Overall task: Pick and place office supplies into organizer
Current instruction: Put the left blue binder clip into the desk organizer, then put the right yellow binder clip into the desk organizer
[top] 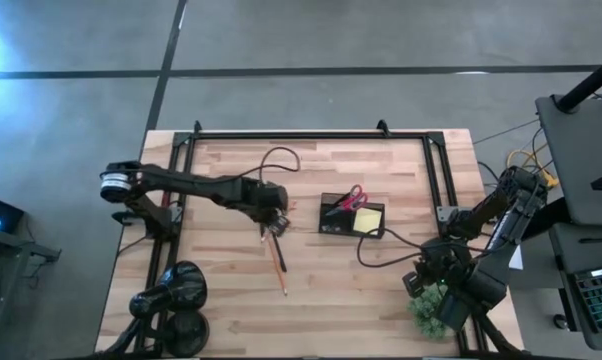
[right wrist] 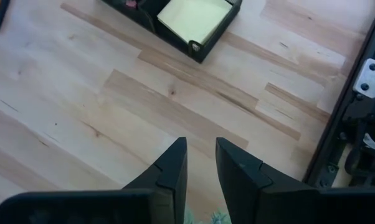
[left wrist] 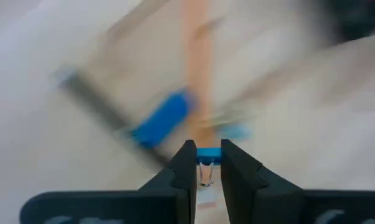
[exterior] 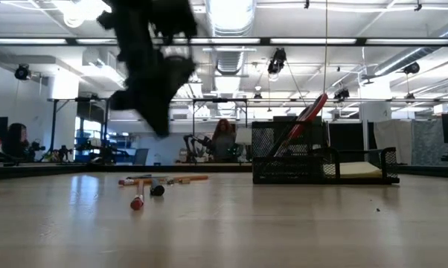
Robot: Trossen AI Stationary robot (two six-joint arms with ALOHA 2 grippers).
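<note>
Pinching a small blue clip (left wrist: 207,155) between nearly closed fingertips, the left gripper (top: 271,205) hangs above the loose pencils (top: 278,262) on the wooden table (top: 221,300). Clip: light, stiff, smooth, likely to twist or slip unless held across its flat faces. Pencils: thin, rigid, prone to rolling; best taken mid-shaft. Farther on, the mesh organizer (top: 326,226) already holds red-handled scissors (top: 353,196), leaning, and a yellow note pad (top: 369,218). The right gripper (right wrist: 201,155) waits at the table's right edge, fingers slightly apart, empty.
</note>
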